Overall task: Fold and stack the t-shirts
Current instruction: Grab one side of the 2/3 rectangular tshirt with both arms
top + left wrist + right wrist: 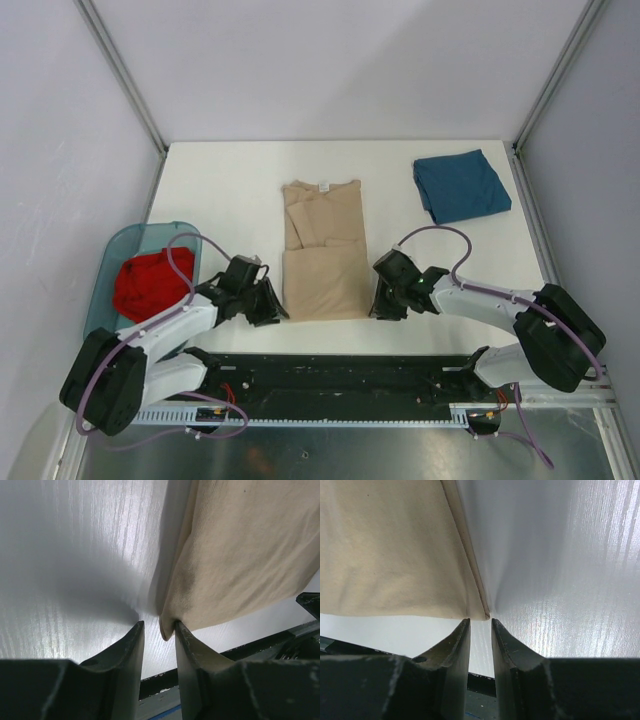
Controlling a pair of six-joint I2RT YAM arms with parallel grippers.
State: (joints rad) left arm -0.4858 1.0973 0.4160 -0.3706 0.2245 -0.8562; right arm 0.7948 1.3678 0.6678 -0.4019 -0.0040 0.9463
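Mid-fold on the tan t-shirt (pixel 322 250), sleeves tucked in. Left gripper (pixel 158 624) and right gripper (pixel 480 620) at its near corners, fingers slightly apart, nothing clamped. Next, probably: pinch both corners, fold toward its far edge.

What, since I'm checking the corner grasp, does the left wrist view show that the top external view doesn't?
Only the left wrist: the left gripper is slightly open, with the near corner of the tan shirt right at its fingertips. Only the top external: the red shirt in a translucent bin and the folded teal shirt. Both: the tan shirt, the white table and both grippers.
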